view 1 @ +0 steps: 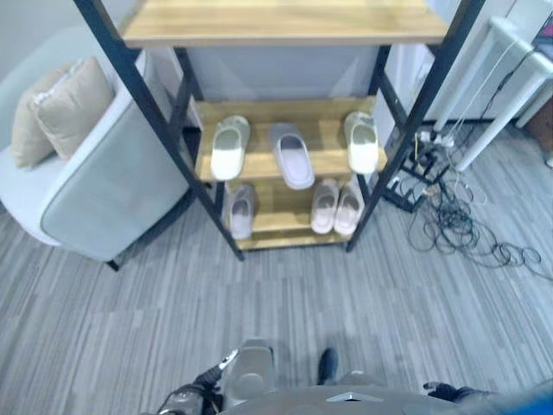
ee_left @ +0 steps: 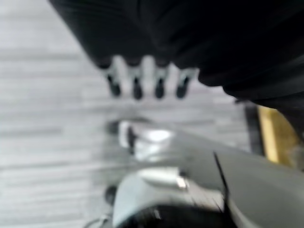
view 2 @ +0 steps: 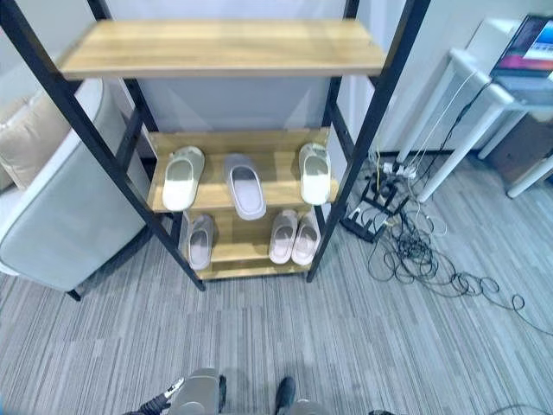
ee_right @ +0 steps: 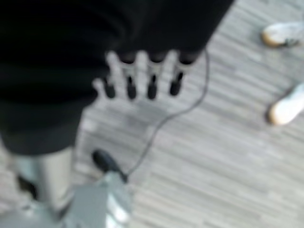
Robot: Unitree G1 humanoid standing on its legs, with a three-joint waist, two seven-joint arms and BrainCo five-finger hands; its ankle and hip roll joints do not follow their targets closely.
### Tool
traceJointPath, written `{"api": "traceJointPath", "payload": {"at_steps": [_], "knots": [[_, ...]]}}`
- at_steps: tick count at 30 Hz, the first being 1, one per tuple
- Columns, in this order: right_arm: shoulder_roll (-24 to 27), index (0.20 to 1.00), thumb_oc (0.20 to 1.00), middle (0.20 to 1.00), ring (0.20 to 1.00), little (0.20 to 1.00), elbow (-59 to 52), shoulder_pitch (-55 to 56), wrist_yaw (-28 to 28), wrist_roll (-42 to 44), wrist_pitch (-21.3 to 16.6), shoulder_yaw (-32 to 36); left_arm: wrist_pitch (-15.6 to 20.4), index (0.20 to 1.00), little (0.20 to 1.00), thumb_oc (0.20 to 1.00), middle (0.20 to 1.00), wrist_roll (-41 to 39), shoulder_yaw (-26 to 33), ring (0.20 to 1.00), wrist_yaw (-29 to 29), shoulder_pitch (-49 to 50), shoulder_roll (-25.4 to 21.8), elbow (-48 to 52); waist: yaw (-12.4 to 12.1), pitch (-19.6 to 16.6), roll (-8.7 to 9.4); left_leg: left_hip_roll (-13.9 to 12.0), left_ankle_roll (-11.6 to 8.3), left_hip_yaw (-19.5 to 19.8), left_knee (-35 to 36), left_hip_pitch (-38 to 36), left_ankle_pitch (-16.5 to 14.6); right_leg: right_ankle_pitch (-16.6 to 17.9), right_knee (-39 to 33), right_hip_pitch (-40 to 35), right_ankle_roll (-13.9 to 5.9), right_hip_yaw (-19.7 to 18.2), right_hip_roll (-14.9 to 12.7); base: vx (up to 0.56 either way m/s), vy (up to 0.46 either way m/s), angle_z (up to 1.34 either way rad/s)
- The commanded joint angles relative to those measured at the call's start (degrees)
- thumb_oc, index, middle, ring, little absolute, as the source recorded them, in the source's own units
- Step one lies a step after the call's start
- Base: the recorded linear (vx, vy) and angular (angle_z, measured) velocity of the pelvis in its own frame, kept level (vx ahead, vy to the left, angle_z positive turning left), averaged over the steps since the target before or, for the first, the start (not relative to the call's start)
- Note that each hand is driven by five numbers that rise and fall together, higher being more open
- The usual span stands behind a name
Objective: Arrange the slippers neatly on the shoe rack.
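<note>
Two hands idle, both hanging low over the floor; left hand (ee_left: 145, 80) has its fingers straight and relaxed, nothing in it; right hand (ee_right: 142, 78) the same, fingers straight, nothing held, with a person's white shoes (ee_right: 285, 107) on the floor well off to one side. Outward from there: grey striped floor (view 1: 285, 303), then the shoe rack (view 1: 285, 112), black frame with wooden shelves, well ahead of the robot. Middle shelf holds three slippers: green-white one (view 1: 230, 147) at left, grey one (view 1: 293, 154) in the middle and skewed, toe angled away from its neighbours, green-white one (view 1: 362, 142) at right, so that pair is split. Bottom shelf holds a lone grey slipper (view 1: 242, 210) at left and a pinkish pair (view 1: 337, 206) side by side at right, already tidy. Grey armchair (view 1: 95, 173) with cushions just beside the rack on the left; tangle of cables (view 1: 458, 225) on the floor to the right. Judgement: no grasp begun; the step is the approach; close in square to the rack and crouch before reaching; the skewed grey slipper looks the first fix, probably moving it down beside its mate, then closing up the green-white pair; grip by the upper strap; watch the slanted frame legs on the reach.
</note>
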State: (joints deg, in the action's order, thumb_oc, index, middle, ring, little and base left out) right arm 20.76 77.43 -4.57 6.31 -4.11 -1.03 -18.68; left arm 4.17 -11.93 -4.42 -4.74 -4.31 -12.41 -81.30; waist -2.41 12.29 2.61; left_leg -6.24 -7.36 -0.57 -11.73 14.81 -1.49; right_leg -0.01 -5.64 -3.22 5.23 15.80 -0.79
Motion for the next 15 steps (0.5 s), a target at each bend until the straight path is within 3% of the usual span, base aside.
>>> {"api": "traceJointPath", "payload": {"at_steps": [1, 4, 7, 8, 12, 14, 15], "knots": [[2.4, 1.0, 1.0, 1.0, 1.0, 1.0, 0.2, 0.1, -1.0, 0.8, -0.5, 1.0, 0.7, 1.0, 1.0, 1.0, 1.0, -1.1, -3.9, 1.0, 0.2, 1.3, -1.0, -1.3, -1.0, -2.1, -1.38, 0.1, 2.16, 1.9, 5.2, -0.3, 6.7, -9.2, 9.4, -3.4, -7.26, -4.1, -2.3, 0.25, 0.103, 0.01], [1.8, 1.0, 1.0, 1.0, 1.0, 1.0, 0.5, 0.6, -0.5, 0.5, -0.8, 0.9, 0.5, 1.0, 1.0, 1.0, 1.0, -0.6, -3.3, 1.0, 0.0, 1.5, -1.2, -2.6, -1.3, -2.7, -1.1, -0.3, 2.05, 2.0, 8.4, -1.3, 7.4, -9.6, 8.5, -5.0, -8.0, -4.5, -2.3, 0.18, 0.09, -0.11], [1.6, 1.0, 1.0, 1.0, 1.0, 1.0, 0.5, 1.3, 0.3, 0.7, -0.9, 1.2, 0.5, 1.0, 1.0, 1.0, 1.0, 0.8, -2.8, 1.0, -0.2, 2.3, -1.4, -3.4, -1.4, -3.7, -0.78, 0.9, 2.52, 3.2, 7.5, -1.8, 7.0, -9.1, 8.3, -5.8, -8.77, -5.5, -3.2, 0.29, 0.215, -0.25], [0.9, 1.0, 1.0, 1.0, 1.0, 1.0, -1.1, 2.2, 2.8, 3.9, -1.4, 2.8, 0.7, 1.0, 1.0, 1.0, 1.0, 2.5, -2.1, 1.0, -0.4, 2.6, -2.6, -3.9, -1.1, -5.5, -0.11, 3.5, 4.51, 2.2, 5.8, -3.5, 4.4, -7.9, 11.8, -5.1, -10.67, -7.9, -6.0, 0.39, 0.377, -0.12], [1.3, 1.0, 1.0, 1.0, 1.0, 1.0, -2.2, 1.4, 2.9, 1.9, -1.2, 1.7, 0.9, 1.0, 1.0, 1.0, 1.0, 3.5, -3.4, 1.0, -0.3, 0.9, -4.1, -1.1, -0.2, -5.1, -0.99, 5.6, 7.38, 0.4, 4.8, -5.5, 1.9, -1.7, 24.4, 1.0, -13.11, -10.4, -8.4, 0.17, 0.242, -0.3], [1.3, 1.0, 1.0, 1.0, 1.0, 1.0, -3.1, 1.2, 2.6, 1.8, -1.3, 1.7, 0.8, 1.0, 1.0, 1.0, 1.0, 3.7, -3.9, 1.0, -0.3, 0.4, -4.4, -0.6, 0.3, -5.3, -1.73, 6.0, 7.94, 0.0, 5.3, -7.6, 0.7, -1.8, 24.4, 2.7, -12.71, -9.6, -9.5, 0.15, 0.073, 0.03], [1.5, 1.0, 1.0, 1.0, 1.0, 1.0, -3.4, 1.0, 2.6, 1.7, -1.2, 1.8, 1.0, 1.0, 1.0, 1.0, 1.0, 3.7, -3.9, 1.0, -0.2, 0.0, -4.9, -0.4, 0.7, -5.4, -2.29, 6.1, 7.47, 0.1, 6.4, -9.2, 0.1, -3.0, 18.7, 2.8, -11.87, -7.8, -10.0, 0.14, 0.005, 0.0]]}}
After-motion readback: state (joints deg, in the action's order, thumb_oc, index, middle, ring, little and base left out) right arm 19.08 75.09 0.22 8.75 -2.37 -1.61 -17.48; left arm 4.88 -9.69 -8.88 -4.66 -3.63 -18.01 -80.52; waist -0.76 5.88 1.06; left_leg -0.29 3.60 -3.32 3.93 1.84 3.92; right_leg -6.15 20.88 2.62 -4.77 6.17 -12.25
